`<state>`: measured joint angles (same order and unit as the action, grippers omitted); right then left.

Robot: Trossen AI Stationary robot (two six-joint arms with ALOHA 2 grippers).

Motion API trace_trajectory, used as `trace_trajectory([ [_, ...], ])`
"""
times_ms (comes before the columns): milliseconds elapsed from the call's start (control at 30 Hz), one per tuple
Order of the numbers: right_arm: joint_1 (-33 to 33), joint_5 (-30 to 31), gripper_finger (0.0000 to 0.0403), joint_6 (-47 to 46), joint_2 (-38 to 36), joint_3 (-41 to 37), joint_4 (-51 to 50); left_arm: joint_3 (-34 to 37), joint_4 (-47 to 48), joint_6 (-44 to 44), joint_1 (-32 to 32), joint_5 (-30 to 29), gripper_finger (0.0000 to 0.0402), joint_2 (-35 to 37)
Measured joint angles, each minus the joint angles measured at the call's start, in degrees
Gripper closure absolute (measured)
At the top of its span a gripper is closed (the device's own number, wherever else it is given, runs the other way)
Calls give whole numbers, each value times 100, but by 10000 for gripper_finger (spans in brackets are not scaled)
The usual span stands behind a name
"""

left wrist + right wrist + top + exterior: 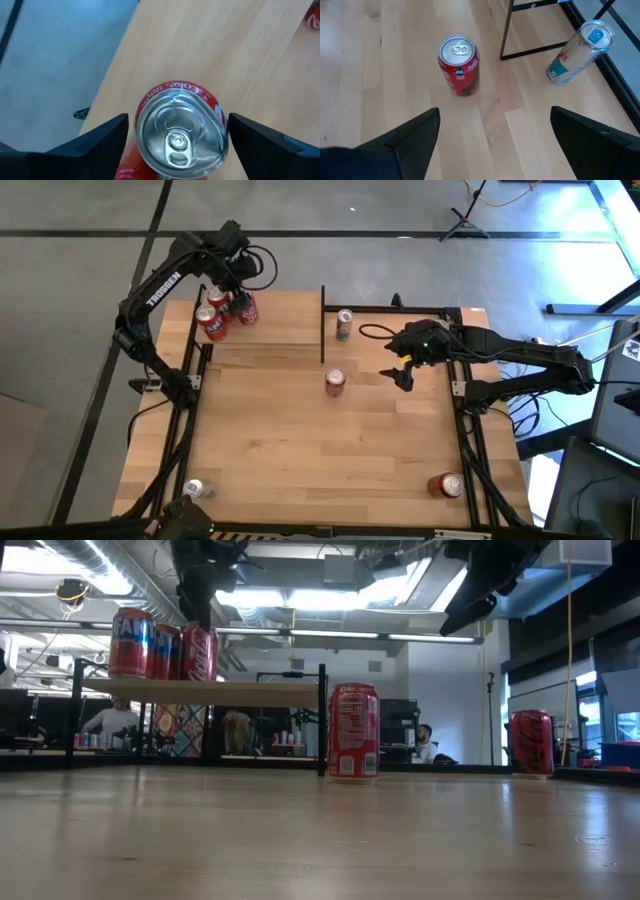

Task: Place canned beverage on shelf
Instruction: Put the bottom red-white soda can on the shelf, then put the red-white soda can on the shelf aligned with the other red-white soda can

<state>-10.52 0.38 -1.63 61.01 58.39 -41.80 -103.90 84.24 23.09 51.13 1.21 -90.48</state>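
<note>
The red can [182, 132] on the shelf [270, 330] says "Coke"; left gripper [177, 140] is spread around it, not touching. The right gripper [495, 135] hangs open.

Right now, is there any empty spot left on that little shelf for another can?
Yes. The shelf is bare from the three red cans to its post end. Those cans crowd the far end, where the open left gripper straddles one.
</note>
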Motion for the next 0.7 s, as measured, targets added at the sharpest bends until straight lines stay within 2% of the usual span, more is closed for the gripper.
trace_trajectory([
  [200,0,0,36,0,0,0,101,-763,-36,-159,-230,-38,76,0],
  [333,4,-17,36,-104,26,2,243,-1418,-234,-909,-537,-10,76,4],
  [400,4,-106,36,-143,58,2,225,-1627,-354,-1311,-762,196,76,6],
  [500,2,-109,36,-110,176,2,223,-1669,-627,-1626,-1260,698,76,24],
  [700,2,-150,36,-45,460,2,281,-1089,-1493,-2125,-2585,640,76,21],
])
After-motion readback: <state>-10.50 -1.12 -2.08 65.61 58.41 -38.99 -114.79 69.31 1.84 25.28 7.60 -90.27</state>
